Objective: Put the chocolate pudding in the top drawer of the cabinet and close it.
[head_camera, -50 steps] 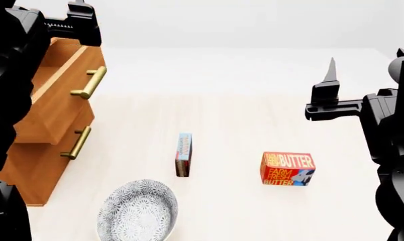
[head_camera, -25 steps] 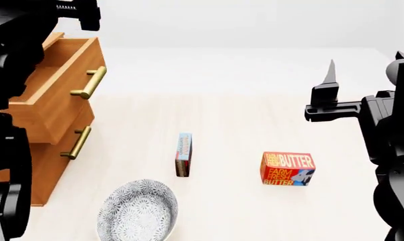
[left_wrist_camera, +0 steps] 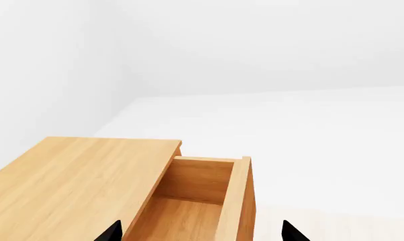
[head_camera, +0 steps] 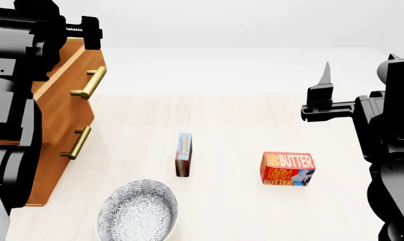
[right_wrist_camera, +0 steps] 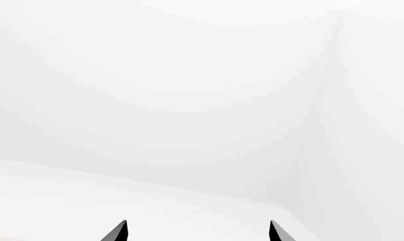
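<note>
The chocolate pudding (head_camera: 183, 154), a thin box with a light blue top, stands on edge in the middle of the table, free of both grippers. At the left, the cabinet (head_camera: 55, 170) has its top drawer (head_camera: 71, 103) pulled out. In the left wrist view the top drawer (left_wrist_camera: 188, 211) is open and nothing shows inside the part I see. My left gripper (left_wrist_camera: 200, 235) hovers open above that drawer and is seen from the head at the left gripper (head_camera: 87, 26). My right gripper (head_camera: 326, 75) is open in the air at the right, far from the pudding; the right gripper (right_wrist_camera: 198, 232) faces only white walls.
A red-orange butter box (head_camera: 287, 169) stands right of the pudding. A patterned bowl (head_camera: 137, 211) sits near the front, left of centre. The lower drawer's brass handle (head_camera: 77, 143) is below the top drawer's handle (head_camera: 89, 83). My left arm hides much of the cabinet.
My left arm has swung across the cabinet and now hides more of the open top drawer. The right gripper has shifted slightly left. The pudding, butter and bowl stay put.
</note>
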Tool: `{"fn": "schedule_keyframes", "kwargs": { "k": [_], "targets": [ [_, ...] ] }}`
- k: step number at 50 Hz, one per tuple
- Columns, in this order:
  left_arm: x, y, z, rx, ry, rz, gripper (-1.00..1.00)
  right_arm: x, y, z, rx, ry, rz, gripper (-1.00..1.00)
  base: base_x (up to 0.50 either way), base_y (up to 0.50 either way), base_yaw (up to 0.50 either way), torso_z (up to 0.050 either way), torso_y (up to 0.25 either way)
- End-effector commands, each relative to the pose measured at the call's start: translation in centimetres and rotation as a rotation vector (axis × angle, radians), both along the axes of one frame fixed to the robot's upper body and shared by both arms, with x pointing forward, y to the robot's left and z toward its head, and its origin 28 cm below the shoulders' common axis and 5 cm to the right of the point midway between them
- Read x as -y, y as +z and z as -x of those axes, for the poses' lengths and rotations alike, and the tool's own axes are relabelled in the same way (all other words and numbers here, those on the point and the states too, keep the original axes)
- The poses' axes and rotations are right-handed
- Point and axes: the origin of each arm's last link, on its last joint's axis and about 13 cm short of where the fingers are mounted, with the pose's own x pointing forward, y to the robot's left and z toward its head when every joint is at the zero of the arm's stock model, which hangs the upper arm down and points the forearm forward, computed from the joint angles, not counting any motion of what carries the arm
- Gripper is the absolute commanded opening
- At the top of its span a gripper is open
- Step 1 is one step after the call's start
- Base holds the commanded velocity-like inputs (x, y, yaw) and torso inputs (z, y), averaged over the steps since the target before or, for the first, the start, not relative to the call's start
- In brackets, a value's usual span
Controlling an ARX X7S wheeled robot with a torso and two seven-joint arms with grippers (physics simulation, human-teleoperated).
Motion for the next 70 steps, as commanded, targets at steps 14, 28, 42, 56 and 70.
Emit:
{"fn": "schedule_keyframes", "kwargs": {
  "k": [14, 28, 42, 56, 70],
  "targets": [
    [-0.7, -4.1, -0.3, -0.12, 0.045, 0.03, 1.0, -0.1, -0.3, -0.1, -0.009, 0.001, -0.003, 1.0, 0.0, 0.0, 0.0, 0.0, 0.0],
    [-0.3, -6.2, -0.3, -0.172, 0.023, 0.055, 1.0, -0.1, -0.6, -0.3, -0.016, 0.002, -0.001, 1.0, 0.0, 0.0, 0.0, 0.0, 0.0],
    [-0.1, -7.2, -0.3, -0.203, 0.015, 0.069, 1.0, 0.0, -0.7, -0.3, -0.017, 0.002, -0.007, 1.0, 0.0, 0.0, 0.0, 0.0, 0.0],
    [0.8, -8.1, -0.4, -0.226, -0.033, 0.091, 1.0, 0.0, -0.9, -0.4, -0.02, 0.001, -0.008, 1.0, 0.0, 0.0, 0.0, 0.0, 0.0],
    [2.5, -9.0, -0.5, -0.262, -0.121, 0.107, 1.0, 0.0, -0.9, -0.3, -0.021, -0.002, -0.008, 1.0, 0.0, 0.0, 0.0, 0.0, 0.0]
  ]
}}
